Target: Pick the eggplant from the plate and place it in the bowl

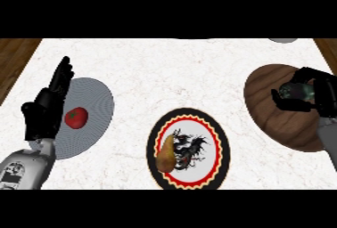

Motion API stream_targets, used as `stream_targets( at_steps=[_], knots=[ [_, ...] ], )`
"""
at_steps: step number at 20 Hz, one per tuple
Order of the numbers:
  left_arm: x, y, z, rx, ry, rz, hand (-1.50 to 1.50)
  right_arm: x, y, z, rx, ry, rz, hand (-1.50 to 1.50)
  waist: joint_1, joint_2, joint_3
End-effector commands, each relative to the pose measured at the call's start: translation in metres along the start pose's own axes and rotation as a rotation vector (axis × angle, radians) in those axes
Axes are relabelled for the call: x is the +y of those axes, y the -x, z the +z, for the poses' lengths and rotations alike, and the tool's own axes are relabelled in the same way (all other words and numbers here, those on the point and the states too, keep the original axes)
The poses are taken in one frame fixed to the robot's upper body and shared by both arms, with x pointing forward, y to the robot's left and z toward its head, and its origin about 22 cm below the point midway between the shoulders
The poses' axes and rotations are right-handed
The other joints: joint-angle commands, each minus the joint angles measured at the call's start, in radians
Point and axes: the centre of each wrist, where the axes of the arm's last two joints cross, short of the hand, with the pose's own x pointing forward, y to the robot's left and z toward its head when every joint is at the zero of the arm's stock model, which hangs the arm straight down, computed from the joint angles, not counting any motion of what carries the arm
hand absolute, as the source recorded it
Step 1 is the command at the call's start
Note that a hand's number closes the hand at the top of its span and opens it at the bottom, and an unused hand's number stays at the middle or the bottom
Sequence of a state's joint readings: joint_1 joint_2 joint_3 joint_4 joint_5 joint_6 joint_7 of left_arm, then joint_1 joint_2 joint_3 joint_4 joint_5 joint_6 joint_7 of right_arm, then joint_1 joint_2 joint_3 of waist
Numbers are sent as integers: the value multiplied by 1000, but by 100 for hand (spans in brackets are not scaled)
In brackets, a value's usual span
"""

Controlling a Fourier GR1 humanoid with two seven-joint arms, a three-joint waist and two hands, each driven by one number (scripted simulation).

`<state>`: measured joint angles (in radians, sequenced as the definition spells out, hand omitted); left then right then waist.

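Where the right hand (320,95) was: at the view's right, over the brown wood-grain bowl (276,127), forearm coming in from the lower right edge.
Right fingers: curled round a dark, rounded eggplant (295,92), which they mostly hid.
Eggplant place: in the right hand, above the bowl's inside; touching the bowl or not, couldn't tell.
Left hand (45,111): at the view's left, resting, fingers straight and pointing up, holding nothing, over the edge of a grey plate (93,93).
Grey plate load: red tomato (76,117), just beside the left hand.
Middle plate (221,149): red-black scalloped rim, black rooster-like print; yellow-brown pear (166,153) lay on its left half.
Counter (171,71): white marble.
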<state>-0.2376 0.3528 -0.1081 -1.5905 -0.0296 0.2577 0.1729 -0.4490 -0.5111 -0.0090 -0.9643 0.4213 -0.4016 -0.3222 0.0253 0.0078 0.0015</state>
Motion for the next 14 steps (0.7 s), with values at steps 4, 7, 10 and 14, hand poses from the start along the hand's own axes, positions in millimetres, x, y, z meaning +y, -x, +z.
stream_targets(
  at_steps=[4, 7, 10, 14],
  knots=[
    [-8, 0, 3, -12, -1, 14, 0, 20, 28, -17, 141, -135, -114, -150, 18, 6, 1],
    [-12, -4, -11, -16, 22, 0, 0, 15, 32, -27, 113, -154, -215, -150, 20, 13, 2],
    [-3, -5, 1, -11, 23, 8, 0, 31, 32, -21, 95, -182, -276, -150, 32, 11, 3],
    [4, -4, -10, -1, 1, -9, 0, 24, 51, -8, 35, -107, -399, -150, 8, 8, 2]
  ],
)
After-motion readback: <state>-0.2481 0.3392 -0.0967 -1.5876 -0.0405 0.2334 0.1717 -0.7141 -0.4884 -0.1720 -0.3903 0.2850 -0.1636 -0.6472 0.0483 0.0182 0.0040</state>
